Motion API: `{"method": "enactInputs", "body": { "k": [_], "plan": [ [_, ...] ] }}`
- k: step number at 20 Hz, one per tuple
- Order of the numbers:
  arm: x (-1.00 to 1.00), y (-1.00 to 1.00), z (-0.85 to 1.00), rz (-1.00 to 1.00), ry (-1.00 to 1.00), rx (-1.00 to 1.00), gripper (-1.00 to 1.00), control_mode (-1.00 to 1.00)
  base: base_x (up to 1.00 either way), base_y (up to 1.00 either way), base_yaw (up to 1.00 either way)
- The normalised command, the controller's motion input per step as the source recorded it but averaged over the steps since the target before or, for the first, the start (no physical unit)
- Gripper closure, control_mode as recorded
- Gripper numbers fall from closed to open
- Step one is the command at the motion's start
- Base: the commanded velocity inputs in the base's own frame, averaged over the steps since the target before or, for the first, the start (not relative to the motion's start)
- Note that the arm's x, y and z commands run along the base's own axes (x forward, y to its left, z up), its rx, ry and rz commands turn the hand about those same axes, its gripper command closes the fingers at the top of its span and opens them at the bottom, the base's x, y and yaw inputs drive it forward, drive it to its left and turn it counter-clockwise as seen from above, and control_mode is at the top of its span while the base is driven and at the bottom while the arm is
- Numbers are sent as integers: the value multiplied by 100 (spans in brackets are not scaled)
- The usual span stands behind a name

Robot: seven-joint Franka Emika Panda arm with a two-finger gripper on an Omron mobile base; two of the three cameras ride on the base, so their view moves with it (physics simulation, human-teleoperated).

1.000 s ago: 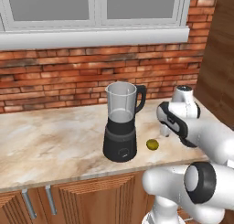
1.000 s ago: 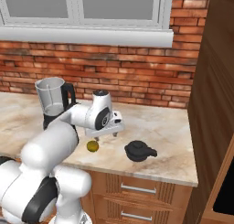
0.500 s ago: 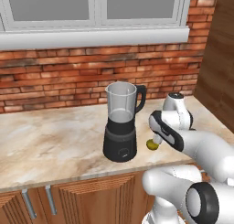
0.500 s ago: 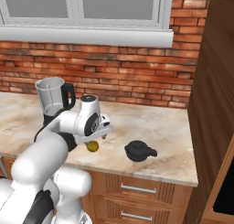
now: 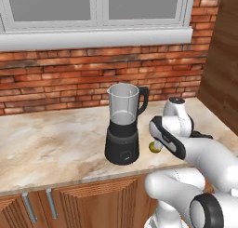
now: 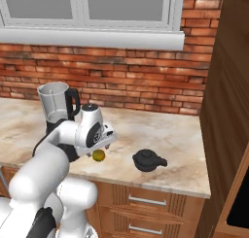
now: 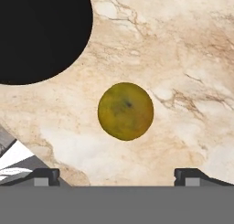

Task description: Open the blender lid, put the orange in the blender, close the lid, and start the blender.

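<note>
Hovering released claw (image 7: 117, 175) right above the orange (image 7: 125, 111) beside the lidless blender (image 5: 123, 127).

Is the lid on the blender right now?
No, the lid lies on the counter, apart from the blender, whose jar is open.

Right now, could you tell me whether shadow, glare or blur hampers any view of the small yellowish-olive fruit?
Hand view: the small round yellowish-olive orange is sharp and evenly lit on the beige marble counter, with no glare and only a faint shadow. Left base view: the white arm partly hides the fruit. Right base view: it sits shaded beneath the open gripper.
</note>
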Motion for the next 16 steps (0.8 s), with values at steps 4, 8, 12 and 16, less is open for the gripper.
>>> {"method": "enactInputs", "body": {
  "k": [4, 8, 12, 16],
  "plan": [
    [2, 3, -16, 3, 1, 0, -100, -100, 0, 0, 0],
    [12, 13, -17, 2, 1, 0, -100, -100, 0, 0, 0],
    [14, 14, -16, 1, 3, 0, -100, -100, 0, 0, 0],
    [21, 9, -8, 0, 3, 0, -100, -100, 0, 0, 0]
  ]
}}
